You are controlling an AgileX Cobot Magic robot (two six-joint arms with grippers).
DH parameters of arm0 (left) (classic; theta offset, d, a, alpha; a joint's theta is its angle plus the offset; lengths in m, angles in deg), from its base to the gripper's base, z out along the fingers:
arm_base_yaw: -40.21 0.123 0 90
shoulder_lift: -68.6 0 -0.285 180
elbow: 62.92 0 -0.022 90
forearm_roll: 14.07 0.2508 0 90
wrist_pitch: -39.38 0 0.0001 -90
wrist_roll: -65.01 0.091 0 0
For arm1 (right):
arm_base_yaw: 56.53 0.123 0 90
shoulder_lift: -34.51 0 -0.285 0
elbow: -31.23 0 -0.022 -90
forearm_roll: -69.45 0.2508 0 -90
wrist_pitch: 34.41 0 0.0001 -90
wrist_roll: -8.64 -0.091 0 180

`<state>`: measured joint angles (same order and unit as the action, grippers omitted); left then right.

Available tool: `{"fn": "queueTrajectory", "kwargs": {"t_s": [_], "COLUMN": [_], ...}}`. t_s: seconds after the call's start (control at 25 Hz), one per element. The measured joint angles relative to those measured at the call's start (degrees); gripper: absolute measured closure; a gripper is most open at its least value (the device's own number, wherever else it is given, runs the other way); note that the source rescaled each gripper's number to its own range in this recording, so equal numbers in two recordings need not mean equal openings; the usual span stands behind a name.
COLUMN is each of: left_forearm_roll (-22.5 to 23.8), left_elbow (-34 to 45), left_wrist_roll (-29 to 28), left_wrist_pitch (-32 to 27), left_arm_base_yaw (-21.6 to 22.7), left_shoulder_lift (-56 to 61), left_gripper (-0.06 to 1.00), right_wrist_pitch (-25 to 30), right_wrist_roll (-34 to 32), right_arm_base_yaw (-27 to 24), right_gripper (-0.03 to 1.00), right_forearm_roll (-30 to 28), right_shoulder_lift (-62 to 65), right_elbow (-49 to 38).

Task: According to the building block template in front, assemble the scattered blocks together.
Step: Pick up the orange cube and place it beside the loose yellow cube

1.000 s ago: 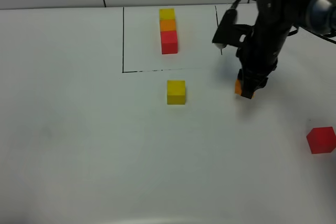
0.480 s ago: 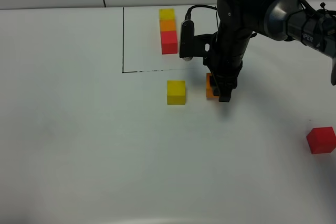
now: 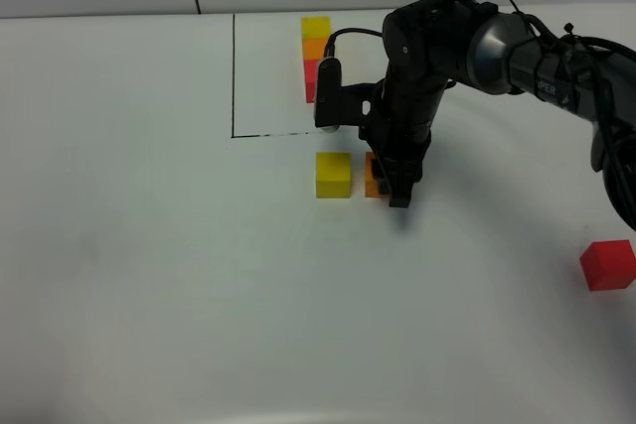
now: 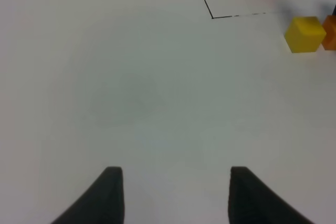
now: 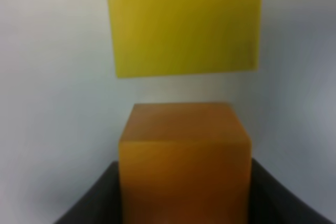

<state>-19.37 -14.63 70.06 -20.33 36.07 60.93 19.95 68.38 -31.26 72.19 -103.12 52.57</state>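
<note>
I see a white table [image 3: 149,275]. My right gripper [image 3: 390,184] pinches the orange cube [image 3: 374,179] just at 3 o'clock of the yellow cube [image 3: 333,174], a gap between them. The red cube [image 3: 608,265] lies well apart at 4 o'clock, and the framed row [image 3: 317,47] sits at 12. My left gripper [image 4: 170,198] has its fingers spread, holding nothing.

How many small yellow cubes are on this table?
2. One yellow cube ends the coloured row inside the black drawn frame; a loose yellow cube lies just outside it, beside an orange cube.
</note>
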Motion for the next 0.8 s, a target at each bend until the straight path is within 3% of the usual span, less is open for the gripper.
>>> {"fn": "queueTrajectory", "kwargs": {"t_s": [0.8], "left_forearm_roll": [0.0], "left_elbow": [0.0], "left_wrist_roll": [0.0], "left_wrist_pitch": [0.0], "left_arm_base_yaw": [0.0], "left_shoulder_lift": [0.0], "left_gripper": [0.91], "right_wrist_pitch": [-1.5], "right_wrist_roll": [1.2], "right_arm_base_yaw": [2.0], "right_gripper": [0.94], "right_forearm_roll": [0.7], "right_shoulder_lift": [-1.0], "right_elbow": [0.7]}}
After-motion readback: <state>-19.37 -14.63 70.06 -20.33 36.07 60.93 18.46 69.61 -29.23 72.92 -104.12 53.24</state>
